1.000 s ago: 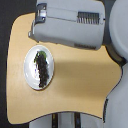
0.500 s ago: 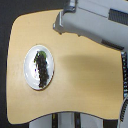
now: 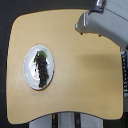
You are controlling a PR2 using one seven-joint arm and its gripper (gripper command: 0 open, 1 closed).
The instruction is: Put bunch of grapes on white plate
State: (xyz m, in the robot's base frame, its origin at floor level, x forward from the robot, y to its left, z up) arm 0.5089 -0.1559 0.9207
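Observation:
The bunch of grapes [image 3: 42, 67] lies lengthwise on the white plate [image 3: 30, 74], a dark narrow cluster with a bit of green stem at its upper end. The plate rests on the left half of the tan table [image 3: 85, 85]. My grey arm [image 3: 107, 22] reaches in from the upper right corner, well away from the plate. Its end near the table's top edge shows only as a grey block, and no fingers can be made out, so the gripper's state is unclear.
The wooden tabletop has rounded corners and dark floor around it. A grey and white stand shows below the table's front edge [image 3: 65, 120]. A dark vertical part sits at the right edge [image 3: 125, 75].
The arm has drawn back from over the table's top middle toward the upper right corner. The grapes and plate have stayed in place.

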